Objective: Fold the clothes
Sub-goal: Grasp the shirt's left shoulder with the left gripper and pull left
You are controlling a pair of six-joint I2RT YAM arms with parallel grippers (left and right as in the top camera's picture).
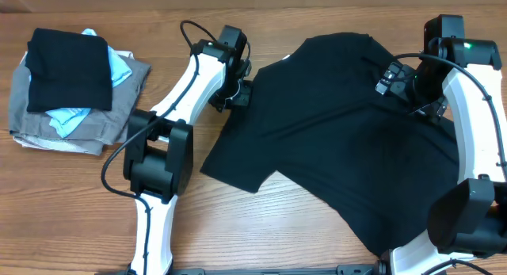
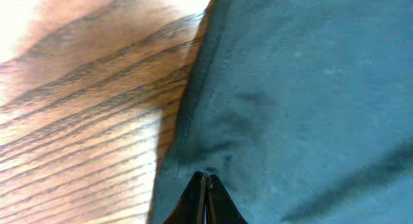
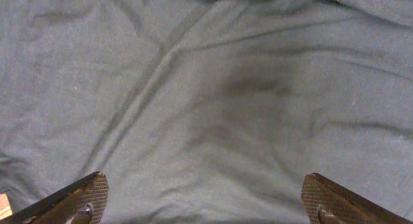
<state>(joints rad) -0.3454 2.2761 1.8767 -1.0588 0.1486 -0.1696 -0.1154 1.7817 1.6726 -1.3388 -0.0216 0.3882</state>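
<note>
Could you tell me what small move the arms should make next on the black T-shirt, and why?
Probably lower the right gripper and close it on the black T-shirt. Its jaws stand wide open above the fabric, while the left gripper is shut on the shirt's edge beside the table; a fold likely needs both holds.

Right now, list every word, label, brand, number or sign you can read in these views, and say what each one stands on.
No text can be read in any view.
White label at the neck of the black T-shirt: too small to read.
Green light on the right arm: a lamp only, no characters.
Pile of folded garments: no print shows.
</note>
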